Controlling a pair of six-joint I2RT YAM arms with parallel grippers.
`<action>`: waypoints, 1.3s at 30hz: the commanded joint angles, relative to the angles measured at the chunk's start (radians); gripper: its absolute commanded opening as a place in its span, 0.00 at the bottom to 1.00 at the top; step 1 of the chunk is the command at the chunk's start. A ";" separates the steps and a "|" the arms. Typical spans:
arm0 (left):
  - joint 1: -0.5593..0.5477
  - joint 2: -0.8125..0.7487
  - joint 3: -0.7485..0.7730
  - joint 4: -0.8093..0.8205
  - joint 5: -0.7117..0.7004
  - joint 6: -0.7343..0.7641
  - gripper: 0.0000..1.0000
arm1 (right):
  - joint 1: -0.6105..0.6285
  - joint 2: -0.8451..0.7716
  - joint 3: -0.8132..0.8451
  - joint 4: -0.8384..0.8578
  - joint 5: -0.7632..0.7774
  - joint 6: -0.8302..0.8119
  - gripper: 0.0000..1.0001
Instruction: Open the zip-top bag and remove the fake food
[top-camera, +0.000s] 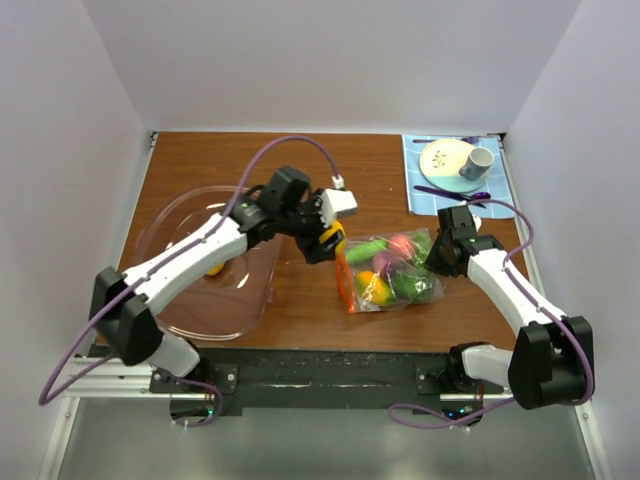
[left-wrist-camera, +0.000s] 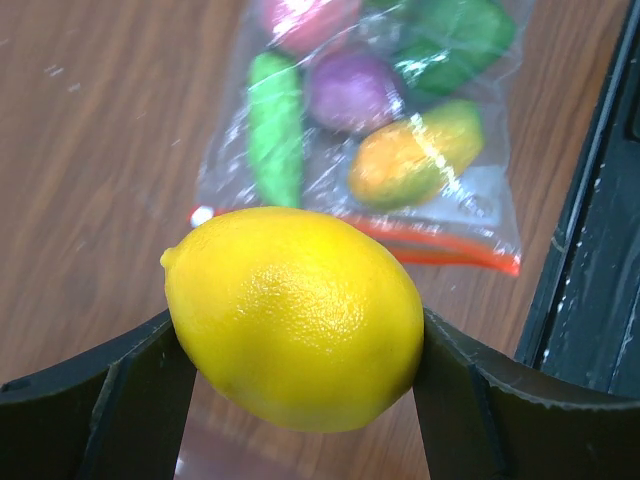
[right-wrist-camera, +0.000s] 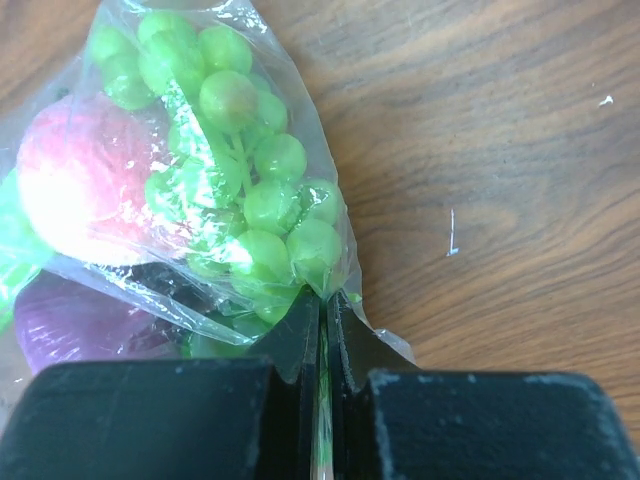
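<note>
Left gripper clamps lemon just left of zip-top bag mouth; clear bowl lies farther left.

Legible text: none found.
White patch on zip-top bag too blurred to read; dark marks on plate, far right corner, too small.

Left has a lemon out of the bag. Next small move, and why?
Probably swing the left gripper over the bowl and release. The lemon is clamped clear of the zip-top bag, one yellow piece already lies in the bowl, and the right gripper pinches the bag's other end.
</note>
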 joint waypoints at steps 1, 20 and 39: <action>0.087 -0.142 -0.018 -0.163 -0.058 0.072 0.00 | 0.008 -0.028 0.029 -0.023 -0.013 -0.005 0.00; 0.512 -0.287 -0.321 -0.149 -0.276 0.195 1.00 | 0.155 -0.043 0.285 -0.133 -0.053 0.018 0.00; -0.040 0.006 -0.195 -0.114 -0.011 0.106 1.00 | 0.282 -0.054 0.431 -0.285 0.047 0.032 0.00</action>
